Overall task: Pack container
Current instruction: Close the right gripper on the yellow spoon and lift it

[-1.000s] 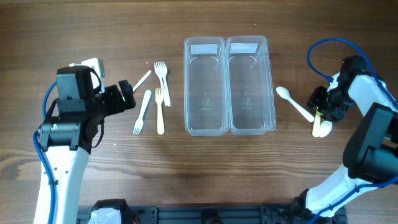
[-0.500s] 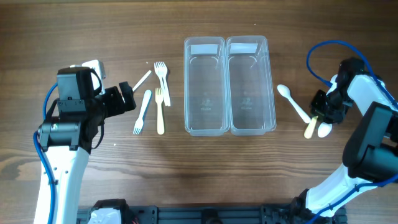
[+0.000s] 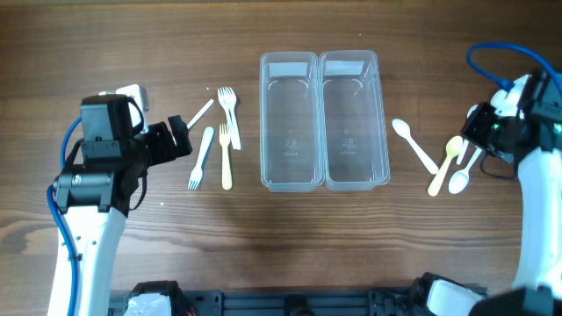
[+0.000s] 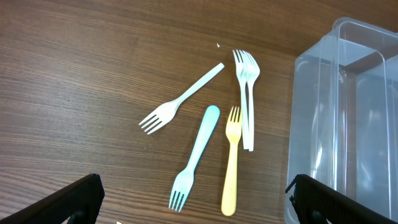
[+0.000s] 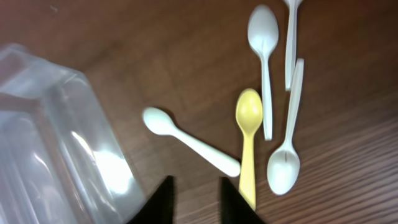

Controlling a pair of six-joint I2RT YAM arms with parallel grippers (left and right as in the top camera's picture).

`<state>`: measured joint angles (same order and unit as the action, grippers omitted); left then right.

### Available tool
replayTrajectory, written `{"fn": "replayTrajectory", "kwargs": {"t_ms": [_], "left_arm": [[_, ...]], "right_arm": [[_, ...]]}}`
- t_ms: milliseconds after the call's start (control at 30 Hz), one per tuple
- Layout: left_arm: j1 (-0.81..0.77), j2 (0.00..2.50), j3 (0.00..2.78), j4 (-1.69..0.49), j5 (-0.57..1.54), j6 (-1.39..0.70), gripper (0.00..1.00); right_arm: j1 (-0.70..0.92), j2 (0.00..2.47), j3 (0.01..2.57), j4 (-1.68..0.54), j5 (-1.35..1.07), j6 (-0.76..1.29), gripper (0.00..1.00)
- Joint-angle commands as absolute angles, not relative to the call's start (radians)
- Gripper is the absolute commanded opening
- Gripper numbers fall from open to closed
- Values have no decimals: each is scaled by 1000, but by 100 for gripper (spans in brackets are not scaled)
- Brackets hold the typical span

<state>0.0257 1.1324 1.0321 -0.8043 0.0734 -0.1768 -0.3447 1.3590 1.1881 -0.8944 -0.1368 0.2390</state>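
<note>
- Two clear containers (image 3: 262, 132) sit side by side, touching, mid-bench (image 3: 351, 254).
- Forks (image 3: 226, 158) lie on the bench to their left, spoons (image 3: 445, 165) to their right.
- My left end effector (image 4: 195, 193) is wide open.
- My right end effector (image 5: 196, 193) has its jaws slightly apart, gripping nothing.

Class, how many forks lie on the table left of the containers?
5: one white fork lying diagonally, two overlapping white forks right of it, a light blue fork below, and a yellow fork beside the blue one. None seems hidden.

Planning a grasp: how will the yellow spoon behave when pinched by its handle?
The yellow spoon looks like thin plastic, so probably light and stiff. Lying flat on the table, its smooth narrow handle may slip or pivot.
</note>
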Motion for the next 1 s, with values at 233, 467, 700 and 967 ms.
{"fn": "replayTrajectory", "kwargs": {"t_ms": [233,467,700,967], "left_arm": [[32,1134,1049,-802,70,-161,100],[32,1134,1049,-816,70,-161,100],[32,1134,1049,-821,70,-161,100],[32,1134,1049,-821,70,-161,100]], "right_arm": [[-340,1622,1136,-813,-89,240,49],[-341,1911,1137,-775,-85,289,47],[-340,1954,1136,-771,-85,289,34],[-340,1954,1099,-757,-85,289,12]]}}
